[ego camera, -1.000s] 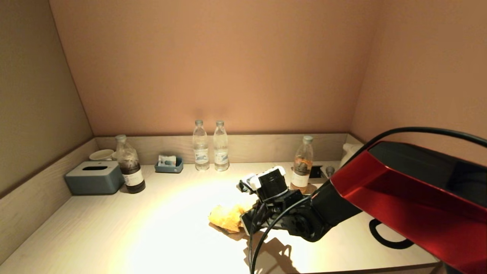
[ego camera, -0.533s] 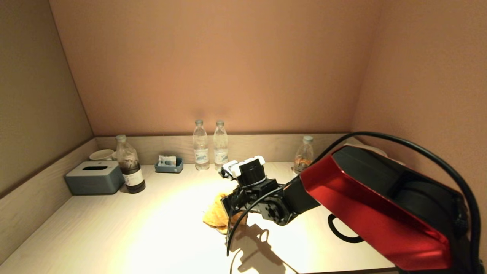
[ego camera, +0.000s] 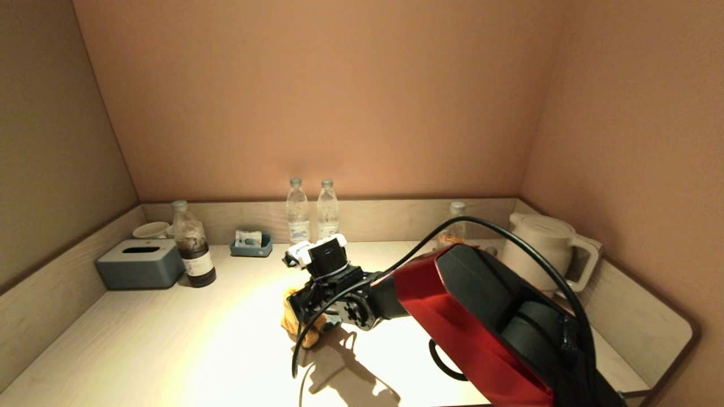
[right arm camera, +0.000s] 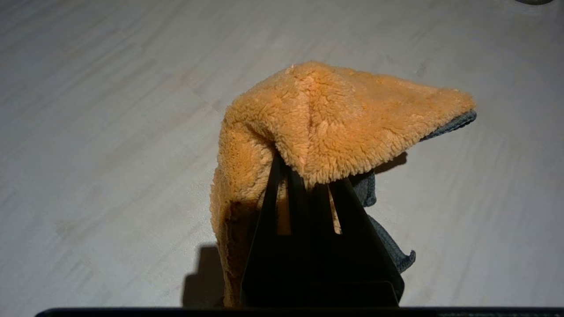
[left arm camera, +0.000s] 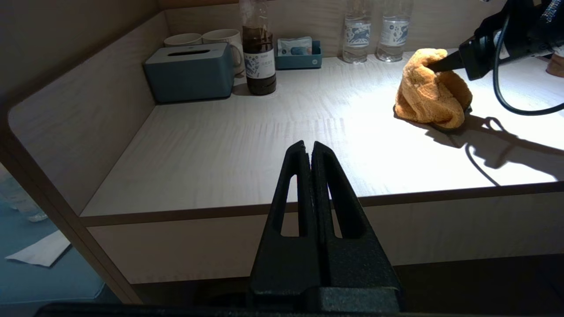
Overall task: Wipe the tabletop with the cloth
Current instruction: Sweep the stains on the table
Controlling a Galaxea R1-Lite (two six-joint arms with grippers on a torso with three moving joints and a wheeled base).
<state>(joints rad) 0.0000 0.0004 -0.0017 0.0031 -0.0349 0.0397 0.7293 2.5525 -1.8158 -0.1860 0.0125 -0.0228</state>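
An orange fluffy cloth [ego camera: 297,326] with a grey underside lies bunched on the pale wood tabletop [ego camera: 169,339], near its middle. My right gripper [ego camera: 302,316] is shut on the cloth, which drapes over its fingertips in the right wrist view [right arm camera: 335,127]. The cloth also shows in the left wrist view [left arm camera: 429,94], resting on the tabletop [left arm camera: 229,145]. My left gripper [left arm camera: 308,147] is shut and empty, parked higher than the tabletop and in front of the table's front edge; it is out of the head view.
Along the back stand a grey tissue box [ego camera: 139,263], a dark bottle [ego camera: 193,246], a mug [ego camera: 151,229], a small blue tray [ego camera: 251,244], two water bottles [ego camera: 311,215], another bottle [ego camera: 455,217] and a white kettle [ego camera: 546,246]. A black cable [ego camera: 317,339] hangs from the right arm.
My right gripper has dragged the cloth leftward across the tabletop. The arm's sweep has uncovered the kettle at the back right.
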